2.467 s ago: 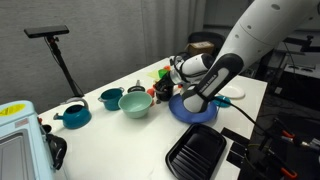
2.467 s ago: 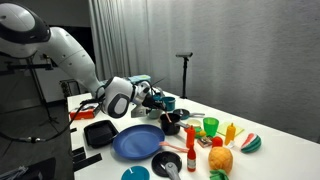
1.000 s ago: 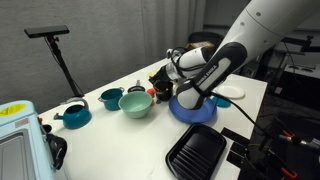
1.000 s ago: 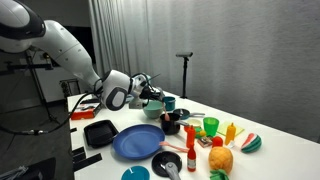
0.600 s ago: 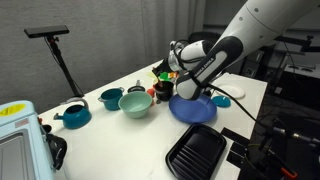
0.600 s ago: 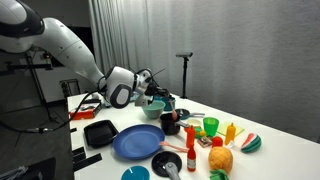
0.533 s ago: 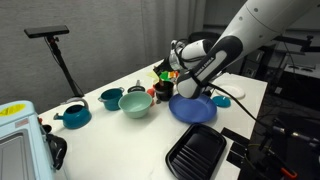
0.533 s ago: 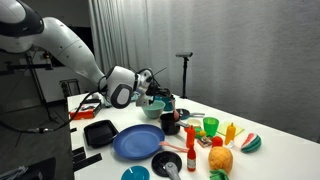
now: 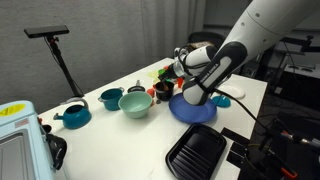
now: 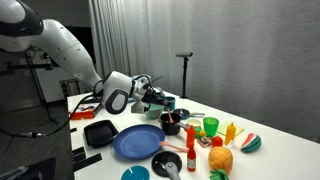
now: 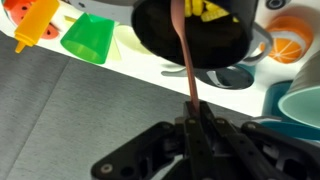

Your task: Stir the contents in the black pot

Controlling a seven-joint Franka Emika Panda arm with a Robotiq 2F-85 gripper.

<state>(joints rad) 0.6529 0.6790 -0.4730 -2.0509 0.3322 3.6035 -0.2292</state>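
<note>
**Wrist view: stick stands in the black pot, jaws clamped on its top end**

The gripper (image 11: 193, 112) has its jaws clenched on the upper end of a thin reddish-brown stirring stick (image 11: 186, 65). The stick is held at its far end, which I judge keeps the jaws above the rim while only the stick goes among the contents. The black pot (image 11: 190, 40) sits on the white counter (image 11: 130, 72) straight ahead of the jaws. It lies between a green cup (image 11: 88, 38) on one side and an orange slice (image 11: 290, 35) on the other, with a teal bowl (image 11: 300, 105) close by. Yellow pieces (image 11: 205, 8) lie inside it.

The pot is round and low, so it has no long axis of its own. Its mouth faces the wrist camera, which suggests it stands upright and open to the top. The long axis here belongs to the stick: it runs almost straight from the jaws into the pot, leaning slightly toward the green cup's side at its lower end.

In both exterior views the arm reaches over the blue plate (image 9: 195, 110) toward the cluster of small things. Even at that size I can pick out the pot there.
</note>
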